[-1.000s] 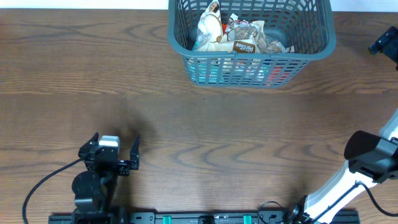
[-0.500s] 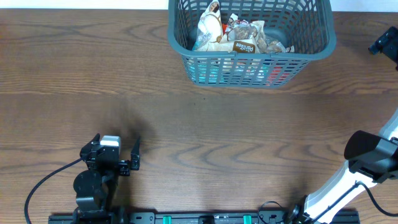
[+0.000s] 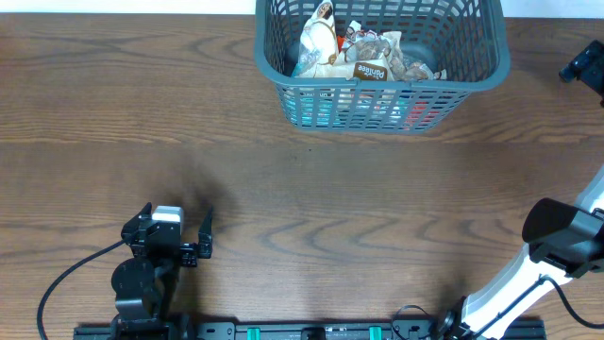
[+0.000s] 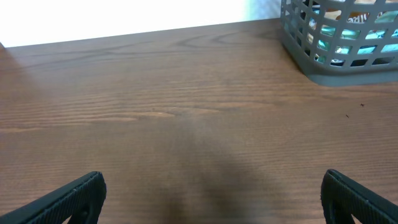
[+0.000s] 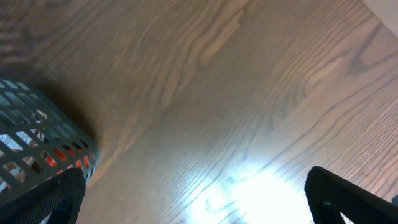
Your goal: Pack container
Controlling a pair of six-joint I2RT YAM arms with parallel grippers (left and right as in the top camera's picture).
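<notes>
1. Two grippers are in view, both empty. The left gripper (image 3: 176, 217) sits low at the near edge with its fingers spread wide, pinching nothing.
2. No loose packet shows on the table (image 3: 311, 189), so packing looks done or nearly so. The best move is probably a parked, hands-off pose, with any motion kept away from the lattice wall.
3. The table is dark brown wood, grained and matt, with a glare patch in the right wrist view.
4. Farther off, the basket (image 3: 382, 102) stands at the far middle with packets (image 3: 363, 59) heaped inside it.
5. Just right of the basket, the right gripper (image 5: 196, 205) hovers over bare wood, fingers spread and holding nothing.
6. Beyond the far edge only a pale strip (image 4: 124, 15) shows.
</notes>
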